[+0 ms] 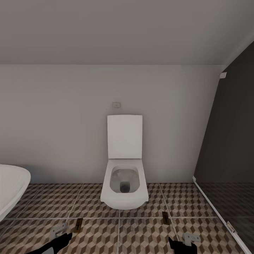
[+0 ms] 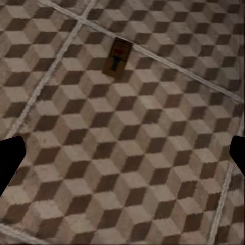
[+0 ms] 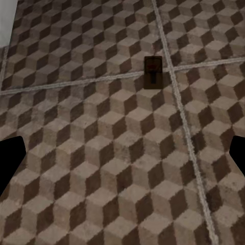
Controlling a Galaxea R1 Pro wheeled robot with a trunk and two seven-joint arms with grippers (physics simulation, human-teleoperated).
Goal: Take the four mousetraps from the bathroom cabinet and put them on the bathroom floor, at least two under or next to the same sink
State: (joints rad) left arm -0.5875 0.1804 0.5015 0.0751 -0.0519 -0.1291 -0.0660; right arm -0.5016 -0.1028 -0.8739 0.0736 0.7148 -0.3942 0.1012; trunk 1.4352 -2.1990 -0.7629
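Note:
Two mousetraps lie flat on the cube-patterned bathroom floor, in front of the toilet. One mousetrap lies to the toilet's left, just ahead of my left gripper. The other mousetrap rests on a grout line to the toilet's right, ahead of my right gripper. Both grippers hang above the tiles, open and holding nothing. The cabinet is out of view.
A white toilet with its lid raised stands against the grey wall straight ahead. The rim of a white bathroom sink shows at the left. A dark glass shower screen with its floor rail bounds the right side.

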